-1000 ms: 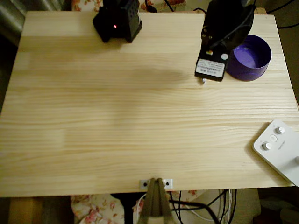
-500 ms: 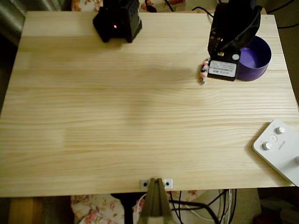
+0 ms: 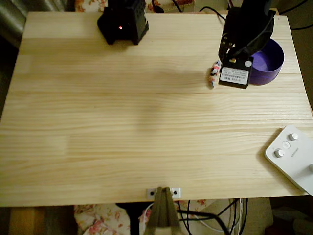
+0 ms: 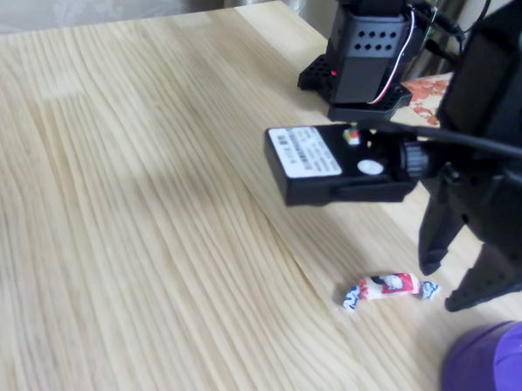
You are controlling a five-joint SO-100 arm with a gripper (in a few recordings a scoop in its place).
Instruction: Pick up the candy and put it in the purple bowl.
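Wrist view, near to far: purple bowl (image 4: 495,372) at bottom right corner; candy (image 4: 390,289) flat on the wooden surface (image 4: 138,198) just left of it. End effector (image 4: 456,283) spread open w/ nothing in it, tips beside the candy's right end, prob. just above the wood. Black arm base (image 4: 367,45) at far edge.

A pale wooden table (image 3: 122,127) filled the overhead view. A white device with round knobs (image 3: 292,156) sat at its lower right corner, and floral cloth (image 3: 102,218) showed below its near edge.
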